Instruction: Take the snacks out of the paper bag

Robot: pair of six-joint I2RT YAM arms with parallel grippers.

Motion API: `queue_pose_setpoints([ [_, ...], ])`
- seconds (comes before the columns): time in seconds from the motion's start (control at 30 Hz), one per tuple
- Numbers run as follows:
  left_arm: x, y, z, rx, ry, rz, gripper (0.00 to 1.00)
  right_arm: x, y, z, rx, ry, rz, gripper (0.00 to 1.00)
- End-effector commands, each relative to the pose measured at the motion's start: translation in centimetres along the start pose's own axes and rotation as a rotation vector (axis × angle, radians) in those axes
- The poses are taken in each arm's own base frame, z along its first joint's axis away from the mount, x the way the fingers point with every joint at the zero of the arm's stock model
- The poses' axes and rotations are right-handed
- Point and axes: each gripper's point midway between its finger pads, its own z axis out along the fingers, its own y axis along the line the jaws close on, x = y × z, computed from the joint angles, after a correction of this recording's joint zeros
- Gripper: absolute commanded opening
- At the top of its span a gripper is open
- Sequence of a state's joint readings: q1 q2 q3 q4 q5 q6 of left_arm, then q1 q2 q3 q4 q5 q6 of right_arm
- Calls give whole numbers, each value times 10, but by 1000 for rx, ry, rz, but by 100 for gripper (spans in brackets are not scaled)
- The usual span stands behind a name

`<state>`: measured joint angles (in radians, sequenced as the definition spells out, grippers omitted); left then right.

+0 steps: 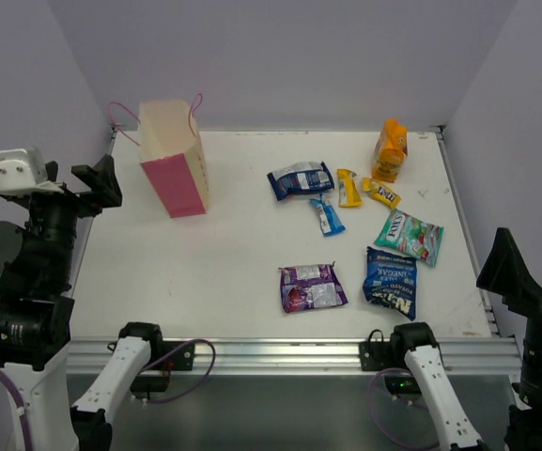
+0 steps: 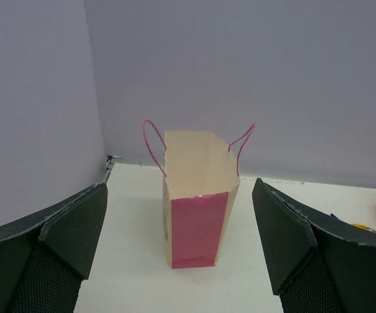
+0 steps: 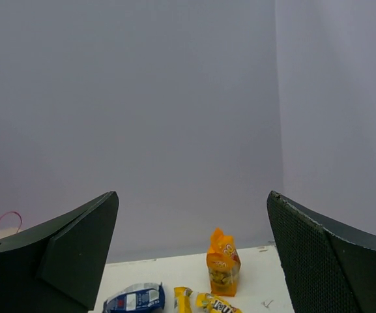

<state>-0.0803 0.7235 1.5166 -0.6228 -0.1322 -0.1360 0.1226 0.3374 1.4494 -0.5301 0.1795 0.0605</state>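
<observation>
Beyond left tool (image 2: 180,184), paper bag (image 2: 195,228) depths unseen.

right pincer (image 3: 193,195): spread, empty | orange pouch (image 3: 223,264): upright | blue wrapper (image 3: 134,300): flat

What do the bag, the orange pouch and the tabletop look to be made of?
Bag: matte paper, cream with pink sides, folded in sharp flat creases.
Orange pouch: probably glossy plastic film; it shows glints and a pinched top.
Tabletop: smooth matte white, perhaps laminate or painted board; the look leaves it open.
</observation>
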Motion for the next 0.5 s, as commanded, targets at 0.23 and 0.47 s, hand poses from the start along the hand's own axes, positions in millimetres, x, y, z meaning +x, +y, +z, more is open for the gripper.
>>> queue_pose_setpoints([
  [0.23, 12, 16, -19, -66, 9, 37, 100, 1, -20, -13, 38, -16, -45, 99],
  [0.47, 24, 10, -12, -37, 37, 23, 100, 3, -17, -10, 24, -12, -44, 99],
])
